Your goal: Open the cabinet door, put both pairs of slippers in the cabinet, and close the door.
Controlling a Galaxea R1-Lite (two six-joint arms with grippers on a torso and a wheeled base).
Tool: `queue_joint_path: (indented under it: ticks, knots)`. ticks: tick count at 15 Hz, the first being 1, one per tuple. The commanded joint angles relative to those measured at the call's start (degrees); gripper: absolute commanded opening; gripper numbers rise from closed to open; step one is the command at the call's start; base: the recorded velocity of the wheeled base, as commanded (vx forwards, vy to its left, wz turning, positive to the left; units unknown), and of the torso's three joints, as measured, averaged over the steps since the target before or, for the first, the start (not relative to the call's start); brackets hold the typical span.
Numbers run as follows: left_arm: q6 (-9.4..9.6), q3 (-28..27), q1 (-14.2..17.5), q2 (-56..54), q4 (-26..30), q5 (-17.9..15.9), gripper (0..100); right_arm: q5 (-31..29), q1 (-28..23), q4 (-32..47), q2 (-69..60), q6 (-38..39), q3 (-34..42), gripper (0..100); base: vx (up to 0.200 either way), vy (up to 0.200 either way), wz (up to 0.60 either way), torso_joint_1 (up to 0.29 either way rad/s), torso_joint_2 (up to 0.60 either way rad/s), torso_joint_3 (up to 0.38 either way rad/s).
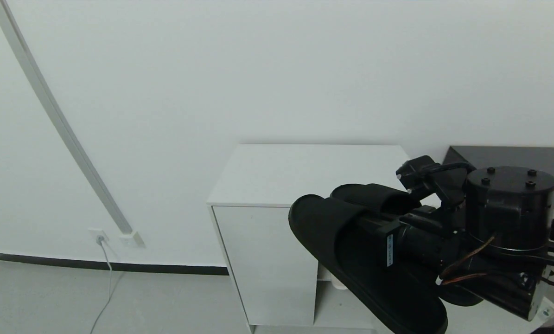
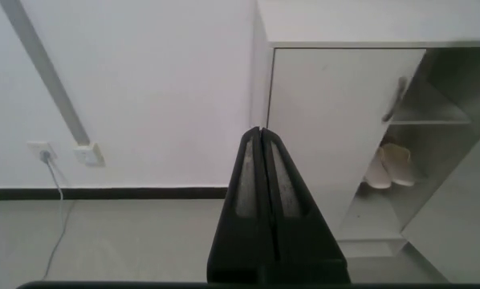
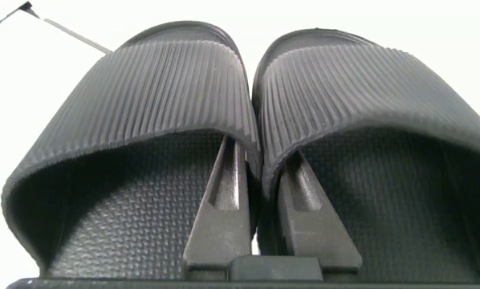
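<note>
Both right fingers are clamped on a pair of black slippers, one finger inside each shoe, pinching the two inner side walls together. These two slippers are held in the air in front of the white cabinet, toes toward it, above the floor. Both left fingers are pressed flat against each other with nothing between them, facing the cabinet. One door with one handle stands beside an open compartment. A second pair, two white slippers, lies there on the bottom level under one shelf.
</note>
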Motion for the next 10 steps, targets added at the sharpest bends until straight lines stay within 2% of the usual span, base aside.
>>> queue_joint_path:
  ticks: [1,3,10]
  knots:
    - [-0.01,0.0,0.0,0.1,0.0,0.0,0,-0.1,0.4,0.0,-0.5,0.0,0.2,0,0.0,-0.2,0.0,0.002,0.0,0.002]
    - [-0.01,0.0,0.0,0.1,0.0,0.0,0,-0.1,0.4,0.1,-0.4,-0.1,0.4,0,0.0,-0.2,0.0,0.0,0.0,0.005]
    - [-0.09,0.0,0.0,0.1,0.0,-0.1,0,0.1,0.3,-0.2,-0.6,0.2,0.8,0,0.0,0.0,0.0,0.0,0.0,0.0]
